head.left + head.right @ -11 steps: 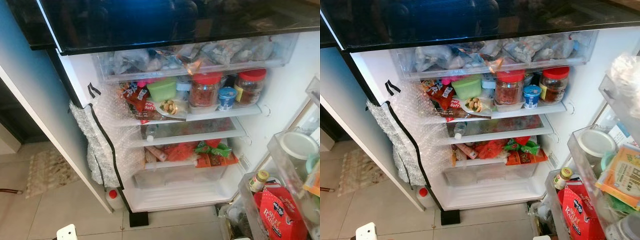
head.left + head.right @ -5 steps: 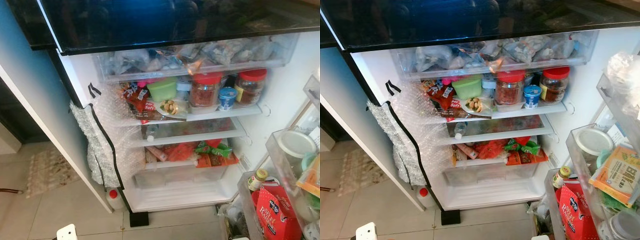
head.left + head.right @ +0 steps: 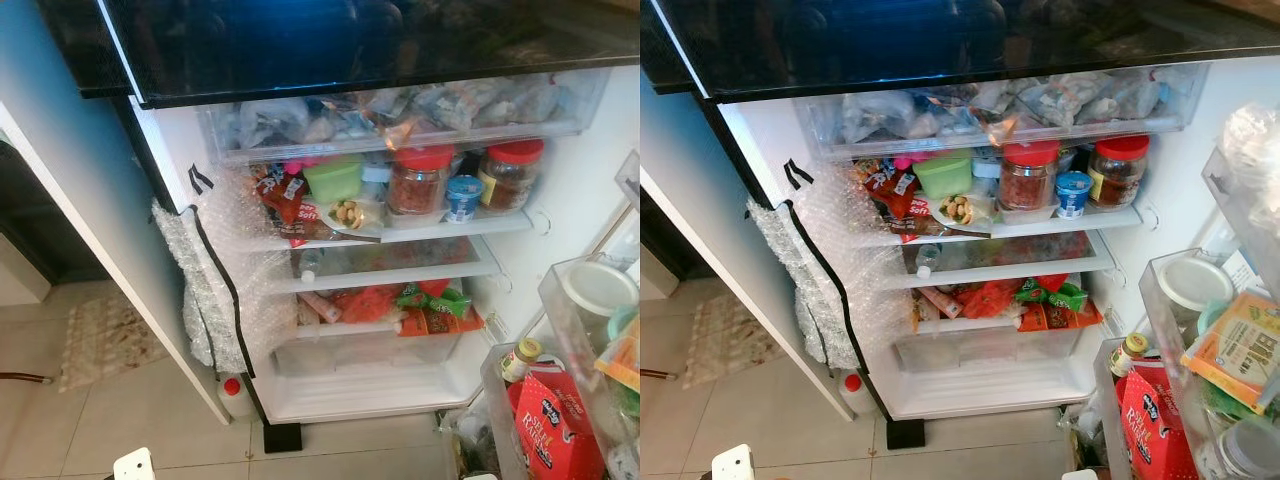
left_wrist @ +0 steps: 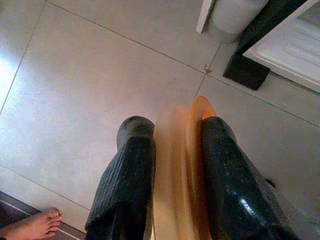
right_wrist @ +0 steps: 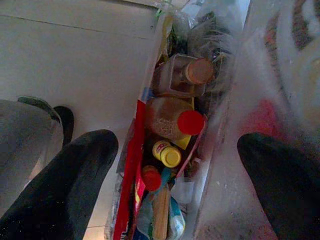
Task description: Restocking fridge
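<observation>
- Step in hand, as I judge it: carrying an item up to the open fridge [image 3: 560,180], placement not yet begun; robot stands in front of the open compartment.
- Left gripper [image 4: 172,150] hangs low over the tiled floor [image 4: 75,75], fingers closed tight on a pale orange translucent plastic piece [image 4: 180,165] — looks like a lid or shallow container held edge-on; can't tell which.
- Orange piece's long axis runs along the fingers, rounded end pointing out past the fingertips toward the floor near the fridge's bottom edge [image 4: 295,50].
- Right gripper [image 5: 175,165] is wide open with nothing held, hovering over the door bin [image 5: 220,125] packed with bottles and a red-capped jar [image 5: 172,122].
- Shelves: top shelf [image 3: 400,232] crowded with red-lid jars [image 3: 418,180], a green tub [image 3: 335,178], snack packets; the glass shelf below [image 3: 400,275] looks barer; the lower one holds red and green packets [image 3: 420,305].
- Next move calls for, my guess: raise the left arm, turn the piece from edge-on to flat, pick a bare spot, likely the middle shelf.
- Risk: bubble wrap [image 3: 200,290] hanging at the fridge's left edge could snag the arm.
- A person's bare foot [image 4: 35,227] is on the floor near the left gripper.
</observation>
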`<state>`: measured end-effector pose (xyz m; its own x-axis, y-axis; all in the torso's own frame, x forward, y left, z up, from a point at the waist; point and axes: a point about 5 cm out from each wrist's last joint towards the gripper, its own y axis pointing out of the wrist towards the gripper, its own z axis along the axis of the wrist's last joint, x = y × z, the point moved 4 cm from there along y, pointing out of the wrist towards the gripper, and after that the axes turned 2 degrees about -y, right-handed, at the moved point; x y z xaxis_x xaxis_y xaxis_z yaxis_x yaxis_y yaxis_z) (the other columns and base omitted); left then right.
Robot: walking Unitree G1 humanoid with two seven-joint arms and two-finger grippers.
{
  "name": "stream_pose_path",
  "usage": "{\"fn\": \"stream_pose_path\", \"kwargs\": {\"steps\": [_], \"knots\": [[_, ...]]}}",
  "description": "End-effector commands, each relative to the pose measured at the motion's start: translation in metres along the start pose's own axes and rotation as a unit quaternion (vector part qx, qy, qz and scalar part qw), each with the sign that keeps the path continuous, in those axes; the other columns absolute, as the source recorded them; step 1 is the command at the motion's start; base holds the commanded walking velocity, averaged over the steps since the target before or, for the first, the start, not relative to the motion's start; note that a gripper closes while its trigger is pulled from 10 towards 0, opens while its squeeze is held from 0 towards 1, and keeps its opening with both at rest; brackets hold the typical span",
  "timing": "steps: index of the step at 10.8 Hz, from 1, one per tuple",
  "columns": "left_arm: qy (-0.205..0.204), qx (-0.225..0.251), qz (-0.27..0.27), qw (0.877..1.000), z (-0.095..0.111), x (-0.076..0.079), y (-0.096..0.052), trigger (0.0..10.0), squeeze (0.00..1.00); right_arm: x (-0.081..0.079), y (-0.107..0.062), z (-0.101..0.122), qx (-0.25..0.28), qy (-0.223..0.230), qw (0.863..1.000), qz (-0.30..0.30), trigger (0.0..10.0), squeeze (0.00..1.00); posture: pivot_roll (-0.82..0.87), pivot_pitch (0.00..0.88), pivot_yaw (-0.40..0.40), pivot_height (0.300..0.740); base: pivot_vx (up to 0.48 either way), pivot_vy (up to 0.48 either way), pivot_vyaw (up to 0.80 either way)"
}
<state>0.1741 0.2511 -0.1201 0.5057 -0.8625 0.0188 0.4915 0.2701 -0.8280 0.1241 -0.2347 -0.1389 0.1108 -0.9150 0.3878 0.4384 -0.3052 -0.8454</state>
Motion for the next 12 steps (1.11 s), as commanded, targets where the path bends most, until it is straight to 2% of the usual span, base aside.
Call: {"fn": "stream_pose_path", "kwargs": {"steps": [1, 4, 5, 6, 9, 12], "knots": [[-0.002, 0.002, 0.000, 1.000, 0.001, -0.001, 0.000, 10.0, 0.00, 0.001, 0.000, -0.004, -0.007, -0.006, 1.000, -0.004, 10.0, 0.00, -0.11, 0.000, 0.060, 0.740, 0.000, 0.000, 0.00], [0.000, 0.003, 0.000, 1.000, 0.002, -0.001, 0.000, 10.0, 0.00, 0.008, 0.001, -0.001, -0.003, -0.011, 1.000, -0.025, 10.0, 0.00, -0.11, 0.000, 0.061, 0.740, 0.000, 0.000, 0.00], [0.000, 0.003, -0.001, 1.000, 0.002, -0.001, 0.000, 10.0, 0.00, 0.032, 0.006, 0.019, 0.017, -0.010, 0.999, -0.044, 10.0, 0.00, -0.11, 0.000, 0.061, 0.740, 0.000, 0.000, 0.00], [0.000, 0.003, -0.001, 1.000, 0.002, -0.001, 0.000, 10.0, 0.00, 0.047, 0.009, 0.031, 0.029, -0.011, 0.998, -0.054, 10.0, 0.00, -0.11, 0.000, 0.061, 0.740, 0.000, 0.000, 0.00], [0.003, 0.003, -0.003, 1.000, 0.003, 0.001, 0.000, 10.0, 0.00, 0.056, 0.009, 0.029, 0.026, -0.024, 0.998, -0.057, 10.0, 0.00, -0.11, 0.000, 0.066, 0.740, 0.000, 0.000, 0.00], [0.005, 0.004, -0.003, 1.000, 0.004, 0.000, 0.000, 10.0, 0.00, 0.047, 0.009, 0.035, 0.040, -0.057, 0.997, -0.037, 10.0, 0.00, -0.12, 0.000, 0.071, 0.740, 0.000, 0.000, 0.00]]}}
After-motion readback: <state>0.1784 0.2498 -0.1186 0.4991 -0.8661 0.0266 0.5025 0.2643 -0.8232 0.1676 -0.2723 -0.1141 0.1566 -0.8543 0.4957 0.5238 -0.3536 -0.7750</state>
